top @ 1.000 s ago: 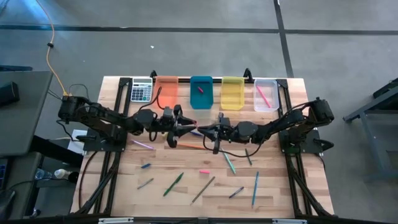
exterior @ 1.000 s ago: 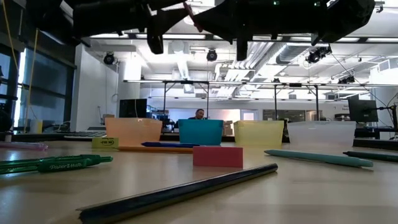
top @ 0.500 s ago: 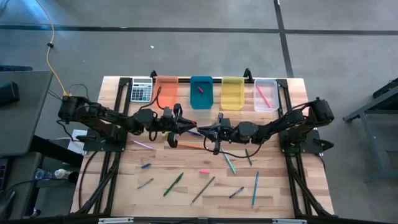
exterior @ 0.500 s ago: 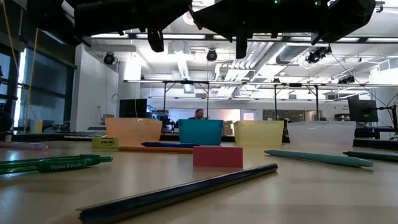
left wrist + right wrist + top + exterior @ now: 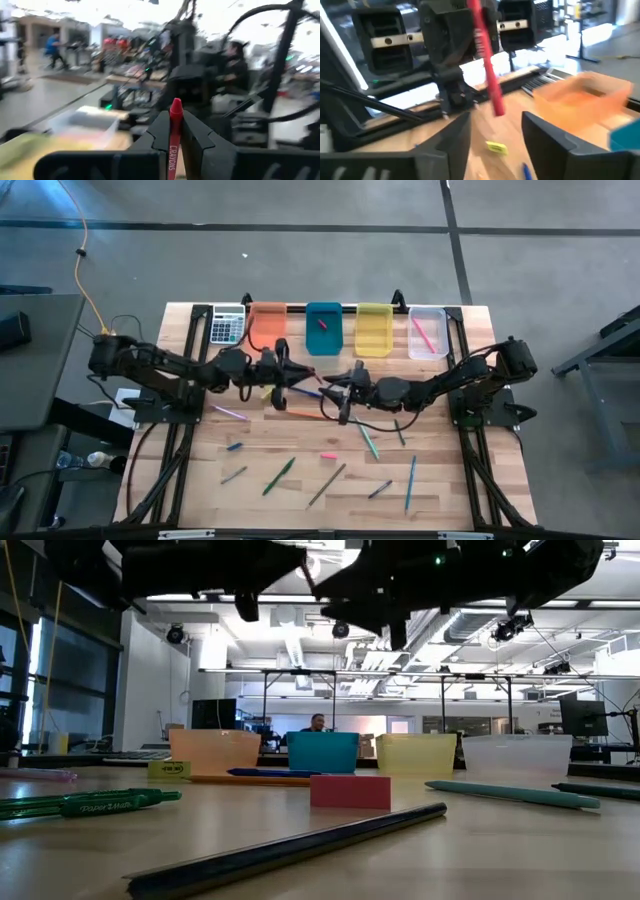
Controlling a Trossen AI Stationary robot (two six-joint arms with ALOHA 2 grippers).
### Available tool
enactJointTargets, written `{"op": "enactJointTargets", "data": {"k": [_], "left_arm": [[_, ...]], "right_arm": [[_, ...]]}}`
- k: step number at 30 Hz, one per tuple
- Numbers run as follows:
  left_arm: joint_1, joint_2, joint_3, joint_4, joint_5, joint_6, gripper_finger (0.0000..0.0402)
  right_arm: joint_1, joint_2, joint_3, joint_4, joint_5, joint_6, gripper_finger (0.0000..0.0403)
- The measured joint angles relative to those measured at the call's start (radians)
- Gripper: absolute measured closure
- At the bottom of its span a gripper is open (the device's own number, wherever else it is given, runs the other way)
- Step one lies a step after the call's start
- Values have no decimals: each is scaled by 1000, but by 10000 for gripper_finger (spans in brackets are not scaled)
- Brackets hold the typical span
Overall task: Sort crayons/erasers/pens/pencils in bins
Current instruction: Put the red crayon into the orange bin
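Note:
A red crayon (image 5: 173,131) is held above the table's middle by my left gripper (image 5: 292,379), which is shut on it. My right gripper (image 5: 495,136) faces it from the right. It is open, with its fingers apart just below the crayon's lower end (image 5: 497,107) and nothing between them. Four bins stand in a row at the far edge: orange (image 5: 267,328), teal (image 5: 323,328), yellow (image 5: 374,330) and clear (image 5: 428,333). Pens, pencils and a pink eraser (image 5: 328,455) lie loose on the near half of the table. My left gripper pinches the red crayon's labelled shaft (image 5: 172,150) between its two fingers, which reach in level from the table's left. The pointed tip (image 5: 176,106) stands above the fingertips. The crayon sits roughly upright, slightly tilted, lifted clear of the table.
A grey calculator (image 5: 228,326) sits left of the orange bin. Under the grippers lie an orange pencil (image 5: 305,415) and a yellow-green eraser (image 5: 495,147). Farther toward the near edge are a green pen (image 5: 279,476), a dark pencil (image 5: 326,485) and a blue pen (image 5: 411,482).
My right gripper has opened and let go of the red crayon, which now stays in my left gripper alone, above the table's middle. The things on the table have not moved.

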State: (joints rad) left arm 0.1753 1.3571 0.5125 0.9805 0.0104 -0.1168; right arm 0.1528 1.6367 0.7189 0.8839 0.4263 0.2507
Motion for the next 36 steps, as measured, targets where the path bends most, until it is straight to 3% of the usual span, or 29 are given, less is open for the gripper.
{"op": "enactJointTargets", "data": {"k": [4,9,14,18,22,28,36], "left_arm": [[67,-86,0,-153,-11,40,393],[174,-247,0,-415,-57,73,394],[294,-384,0,-683,-167,110,394],[406,-412,0,-828,-223,113,394],[522,-372,0,-903,-223,114,394],[649,-219,95,-1022,-180,134,394],[707,44,274,-1139,-161,173,394]], "right_arm": [[0,0,0,-50,37,-28,205],[1,0,0,-93,44,-77,214],[1,0,0,-159,66,-94,270],[0,0,0,-208,73,-95,337],[0,0,0,-225,73,-98,395],[0,0,0,-231,73,-96,387],[0,0,0,-258,73,-95,399]]}}
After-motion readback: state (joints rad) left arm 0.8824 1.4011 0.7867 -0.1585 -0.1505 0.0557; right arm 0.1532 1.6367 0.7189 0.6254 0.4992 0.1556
